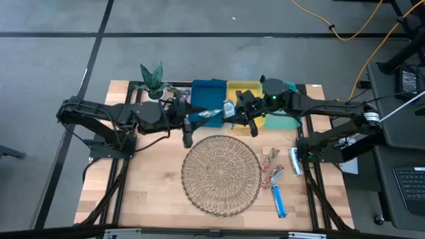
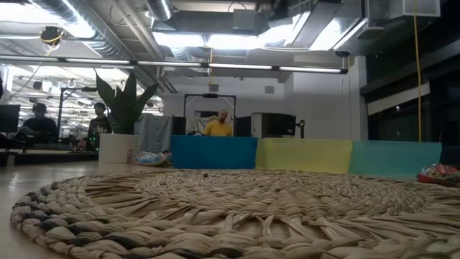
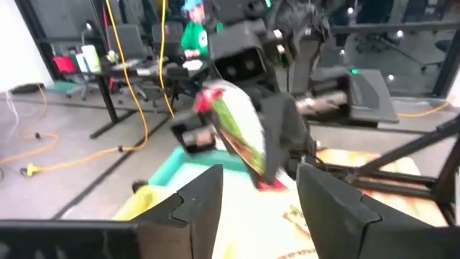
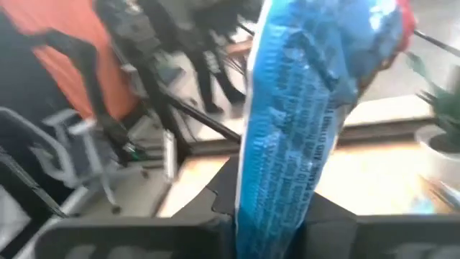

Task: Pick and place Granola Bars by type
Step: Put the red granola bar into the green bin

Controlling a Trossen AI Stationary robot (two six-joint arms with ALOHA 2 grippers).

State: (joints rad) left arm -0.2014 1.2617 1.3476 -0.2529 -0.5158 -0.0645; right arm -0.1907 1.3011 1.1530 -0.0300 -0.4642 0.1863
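The blue tray [image 1: 209,89], yellow tray [image 1: 240,86] and teal tray [image 1: 282,121] stood in 1 row at the far edge, their insides partly hidden by both arms from above and fully by their walls in the low view. The right gripper [image 1: 232,114] was clenched on a blue Granola Bar [image 4: 309,108], its print too blurred to read, while the left gripper [image 1: 191,121] faced it with fingers [image 3: 194,208] spread. Only the left wrist view showed a red-green bar [image 3: 237,133] against the right gripper, and more loose bars [image 1: 295,161] lay right of the wicker mat [image 1: 221,174].
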